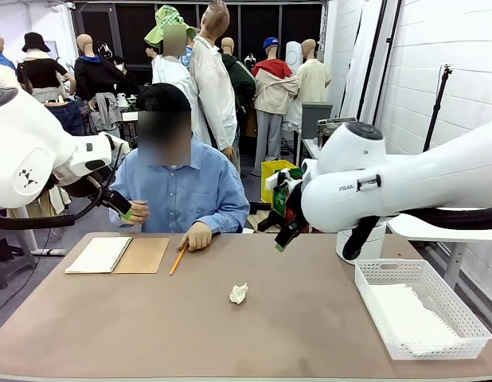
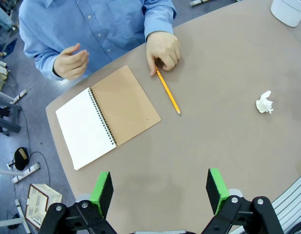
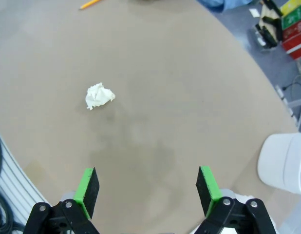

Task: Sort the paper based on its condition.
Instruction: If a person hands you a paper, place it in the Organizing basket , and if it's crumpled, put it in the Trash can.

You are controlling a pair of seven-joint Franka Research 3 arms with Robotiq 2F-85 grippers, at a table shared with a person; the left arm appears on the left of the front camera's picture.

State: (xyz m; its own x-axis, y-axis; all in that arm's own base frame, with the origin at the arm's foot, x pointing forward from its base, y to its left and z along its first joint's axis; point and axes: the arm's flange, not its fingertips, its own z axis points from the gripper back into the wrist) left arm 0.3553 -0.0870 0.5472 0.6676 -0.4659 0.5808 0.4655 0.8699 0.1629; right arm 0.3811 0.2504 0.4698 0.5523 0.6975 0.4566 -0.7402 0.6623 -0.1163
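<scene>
A crumpled ball of white paper (image 1: pixel 239 294) lies on the brown table, near the centre; it also lies far right of my left gripper (image 2: pixel 264 103) and ahead-left of my right one (image 3: pixel 99 95). Flat white paper (image 1: pixel 407 317) lies in the white lattice basket (image 1: pixel 372 309) at the right. My left gripper (image 1: pixel 123 208) hangs above the table's far left edge, open (image 2: pixel 160 190), over bare table near the notebook. Held above the table's far right, my right gripper (image 1: pixel 284 237) is open (image 3: pixel 148 187) with nothing between its fingers.
A spiral notebook (image 1: pixel 119 255) (image 2: pixel 109 117) lies open at the far left, with a pencil (image 1: pixel 178 259) (image 2: pixel 167 91) beside it under the person's hand (image 1: pixel 198 236) (image 2: pixel 163 48). A white bin (image 3: pixel 284 163) stands at the far right edge.
</scene>
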